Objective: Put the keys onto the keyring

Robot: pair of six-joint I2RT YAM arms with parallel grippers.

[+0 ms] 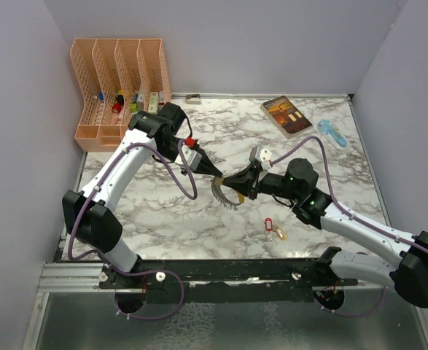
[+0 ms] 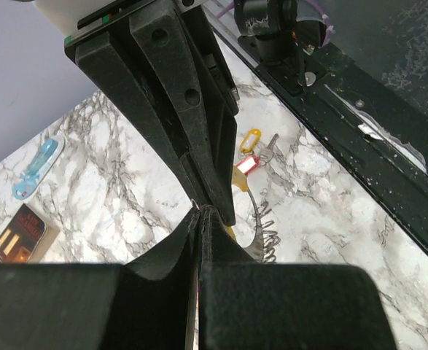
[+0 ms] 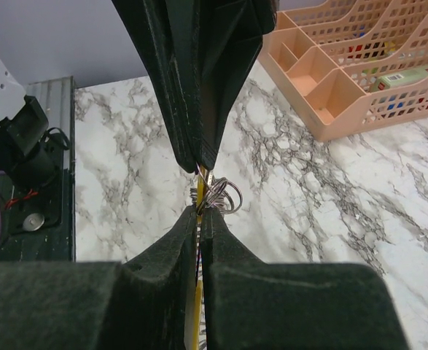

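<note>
The keyring [image 1: 223,194], a silvery coil with a yellow segment, hangs above the table between both grippers. My left gripper [image 1: 218,173] is shut, its tips pinching the ring's thin metal end [image 2: 192,203]. My right gripper [image 1: 232,181] is shut on the yellow segment [image 3: 202,191], seen edge-on between its fingers, with small silver rings [image 3: 225,195] at the tips. The two grippers meet tip to tip. Two keys lie on the table: one with a red tag [image 1: 268,224] and one with a yellow-orange tag [image 1: 281,235]. They also show in the left wrist view, red [image 2: 246,165] and yellow [image 2: 250,138].
A peach desk organiser [image 1: 119,87] stands at the back left. A brown book [image 1: 287,116] and a blue plastic object [image 1: 333,134] lie at the back right. A black rail [image 1: 221,271] runs along the near edge.
</note>
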